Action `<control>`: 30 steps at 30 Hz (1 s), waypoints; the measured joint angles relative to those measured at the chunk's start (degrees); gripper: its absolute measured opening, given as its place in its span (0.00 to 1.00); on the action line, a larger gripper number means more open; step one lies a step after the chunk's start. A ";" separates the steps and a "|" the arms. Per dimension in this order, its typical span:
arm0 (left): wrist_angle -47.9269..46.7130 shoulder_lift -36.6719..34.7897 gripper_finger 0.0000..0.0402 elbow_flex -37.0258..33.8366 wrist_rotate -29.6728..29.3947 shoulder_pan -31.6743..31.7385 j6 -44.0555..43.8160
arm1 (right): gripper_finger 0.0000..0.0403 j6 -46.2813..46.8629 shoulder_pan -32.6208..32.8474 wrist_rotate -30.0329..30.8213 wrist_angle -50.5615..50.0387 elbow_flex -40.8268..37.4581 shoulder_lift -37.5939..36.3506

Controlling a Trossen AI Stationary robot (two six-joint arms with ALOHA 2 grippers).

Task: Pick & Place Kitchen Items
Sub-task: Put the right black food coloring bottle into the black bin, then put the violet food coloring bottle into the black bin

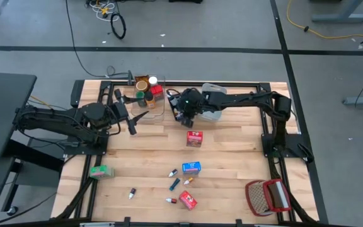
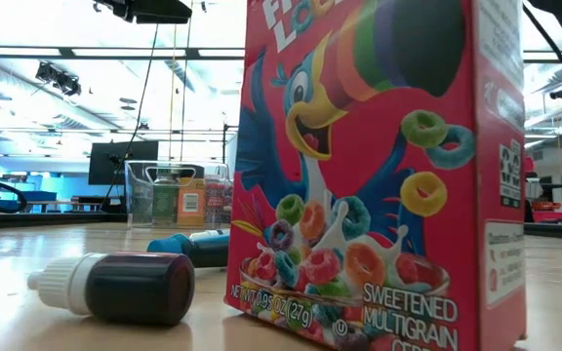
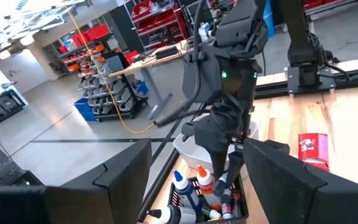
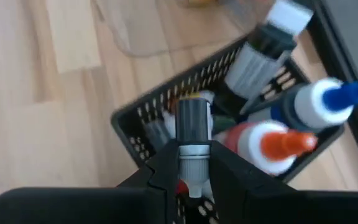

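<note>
The left gripper (image 1: 133,120) hangs beside the clear bin (image 1: 145,104), fingers apart and empty. That bin holds small jars (image 1: 142,85) and a red-capped can. Next to it sits the black bin (image 4: 166,124), already crowded with squeeze bottles: one orange-tipped (image 4: 272,144), one blue-tipped (image 4: 319,102). The right gripper (image 4: 193,163) hovers over this bin, its fingers closed on a small grey-capped bottle (image 4: 193,127), held by the neck. The bottle looks light, rigid and smooth, so a grip just under the cap seems safest against slipping. In front of the bins, boxes (image 1: 195,139) and tubes (image 1: 175,184) lie loose on the table (image 1: 232,164); the boxes probably crush easily.
</note>
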 joint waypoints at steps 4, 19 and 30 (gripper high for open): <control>0.01 0.01 0.66 0.00 -0.02 0.00 -1.04 | 0.23 -0.37 -0.09 0.26 0.73 0.09 0.36; -0.23 0.02 0.66 -0.01 -0.02 0.00 -5.57 | 0.32 5.85 -1.58 -1.20 2.62 0.07 0.36; 0.08 0.02 0.66 0.01 -0.03 0.00 1.30 | 0.42 0.48 0.88 -0.42 8.23 0.02 0.36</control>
